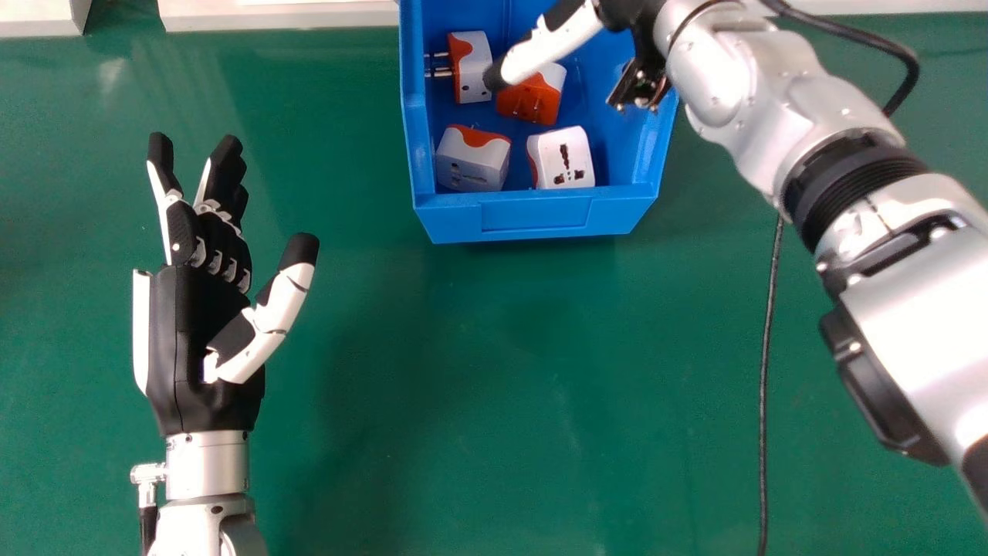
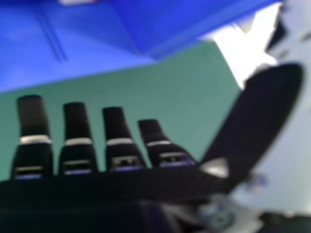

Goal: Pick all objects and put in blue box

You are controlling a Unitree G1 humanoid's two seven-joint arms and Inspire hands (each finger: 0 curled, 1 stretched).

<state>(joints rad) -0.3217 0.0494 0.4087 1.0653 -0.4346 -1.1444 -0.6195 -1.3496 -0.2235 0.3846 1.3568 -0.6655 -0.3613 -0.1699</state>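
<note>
We list four white-and-orange travel adapters (image 1: 571, 157) inside the blue box (image 1: 534, 218); right hand (image 1: 546, 51), the nearer, released, fingers extended, above them from their right; left hand (image 1: 193, 332), relaxed, well apart leftward; next, we judge, the right's withdrawal.

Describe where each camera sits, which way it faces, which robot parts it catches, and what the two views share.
Head view: on the robot's head, looking forward and down at the green table and blue box; left hand, right arm and right hand show.
Right hand view: at the right hand, looking past its own fingers and thumb toward the box and table.
Shared: box, table, right hand.
</note>
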